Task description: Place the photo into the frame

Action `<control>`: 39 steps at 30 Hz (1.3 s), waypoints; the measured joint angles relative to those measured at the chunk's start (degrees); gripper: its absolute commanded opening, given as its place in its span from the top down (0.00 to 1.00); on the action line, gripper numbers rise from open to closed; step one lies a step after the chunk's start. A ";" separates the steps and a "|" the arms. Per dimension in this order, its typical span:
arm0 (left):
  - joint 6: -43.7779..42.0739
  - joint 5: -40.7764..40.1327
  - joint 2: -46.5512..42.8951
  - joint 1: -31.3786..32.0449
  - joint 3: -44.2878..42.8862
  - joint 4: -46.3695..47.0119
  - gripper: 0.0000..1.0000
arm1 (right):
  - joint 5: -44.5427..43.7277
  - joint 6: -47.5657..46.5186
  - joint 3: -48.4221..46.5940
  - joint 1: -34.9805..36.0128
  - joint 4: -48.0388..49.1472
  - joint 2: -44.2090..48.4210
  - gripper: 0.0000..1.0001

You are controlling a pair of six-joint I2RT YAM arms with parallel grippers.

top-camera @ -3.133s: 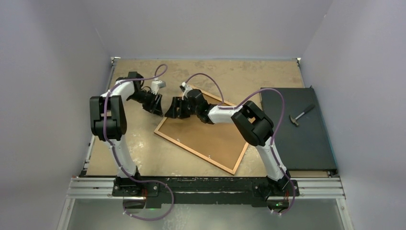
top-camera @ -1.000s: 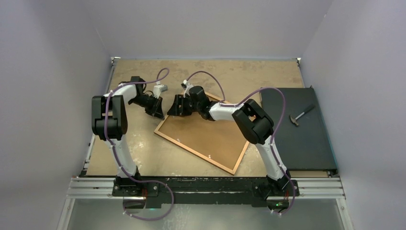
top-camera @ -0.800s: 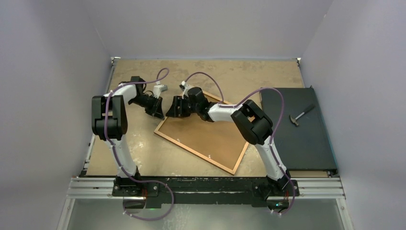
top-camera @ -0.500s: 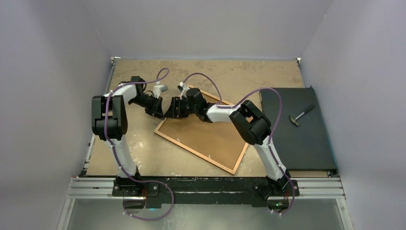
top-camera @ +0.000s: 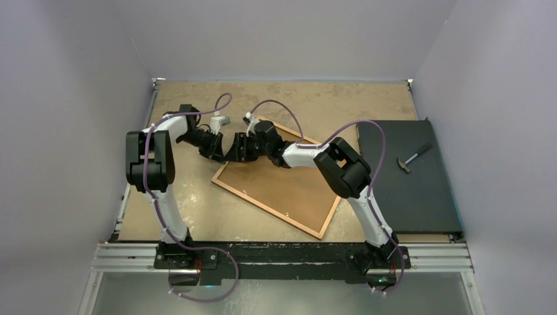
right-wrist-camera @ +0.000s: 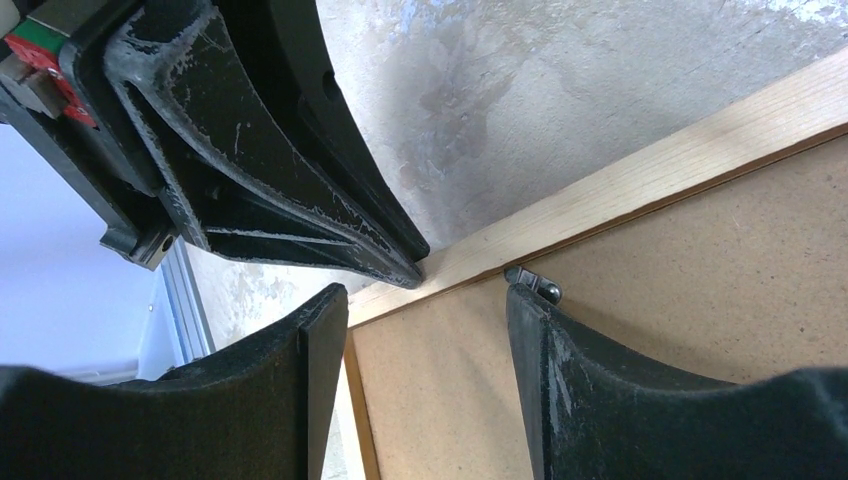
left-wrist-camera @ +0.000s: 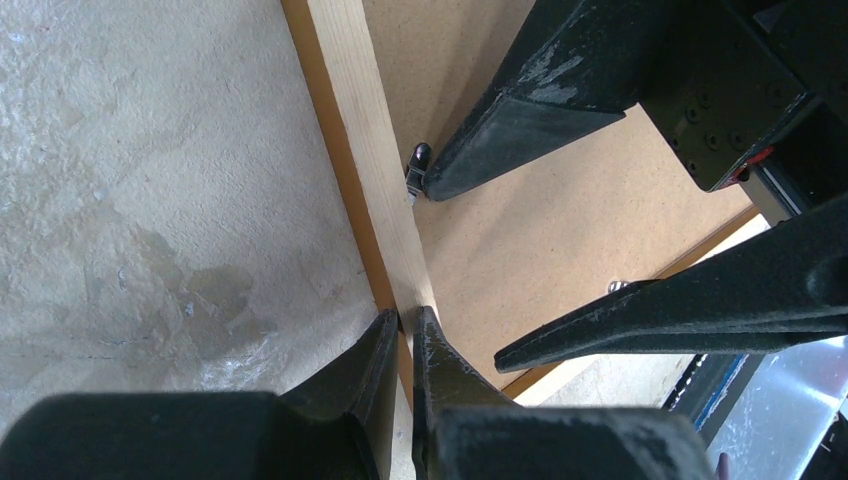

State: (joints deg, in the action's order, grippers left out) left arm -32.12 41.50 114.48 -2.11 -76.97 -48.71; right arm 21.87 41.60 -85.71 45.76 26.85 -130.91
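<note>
The orange-brown frame [top-camera: 263, 205] lies face down and askew on the table, with a brown backing board [top-camera: 282, 184] inside it. The photo is hidden. My left gripper [top-camera: 221, 156] is shut, its tips resting on the pale wood rail [left-wrist-camera: 355, 120] at the frame's far left corner [left-wrist-camera: 405, 322]. My right gripper [top-camera: 232, 153] is open over the same corner [right-wrist-camera: 425, 300]. One of its fingertips touches a small metal tab [right-wrist-camera: 533, 283] at the board's edge, and the other hangs over the corner. The left fingers [right-wrist-camera: 300, 180] sit just beyond them.
A black slab [top-camera: 407, 177] lies at the right side of the table with a small hammer [top-camera: 412, 157] on it. Pale grey walls enclose the table on three sides. The two grippers are almost touching each other.
My right gripper has barely moved from its place at the frame's corner, beside the left gripper. The left gripper has barely moved. The frame has stayed put.
</note>
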 measured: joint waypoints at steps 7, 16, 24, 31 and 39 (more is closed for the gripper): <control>-0.02 -0.02 -0.44 0.00 0.52 0.52 1.00 | -1.05 0.28 -0.15 0.11 0.07 -0.09 0.37; -0.04 -0.02 -0.68 0.00 0.87 0.94 1.00 | -1.88 1.40 -0.20 0.26 0.85 -0.22 0.33; -0.59 0.00 -0.68 0.24 0.04 -0.33 1.00 | -1.29 2.54 0.83 0.22 0.37 1.64 0.04; -3.17 -1.86 -0.68 0.72 -4.02 -6.23 0.78 | -5.20 0.94 7.32 -2.93 -8.76 19.34 0.01; -2.51 -2.86 -0.59 0.61 -7.13 -6.69 0.69 | -18.62 1.81 30.08 -15.96 -19.63 49.64 0.01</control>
State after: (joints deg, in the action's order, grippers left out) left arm -34.63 38.63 113.89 -1.50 -84.09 -55.40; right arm 3.25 43.42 -55.64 29.80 7.22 -81.28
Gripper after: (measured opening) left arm 0.300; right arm 0.987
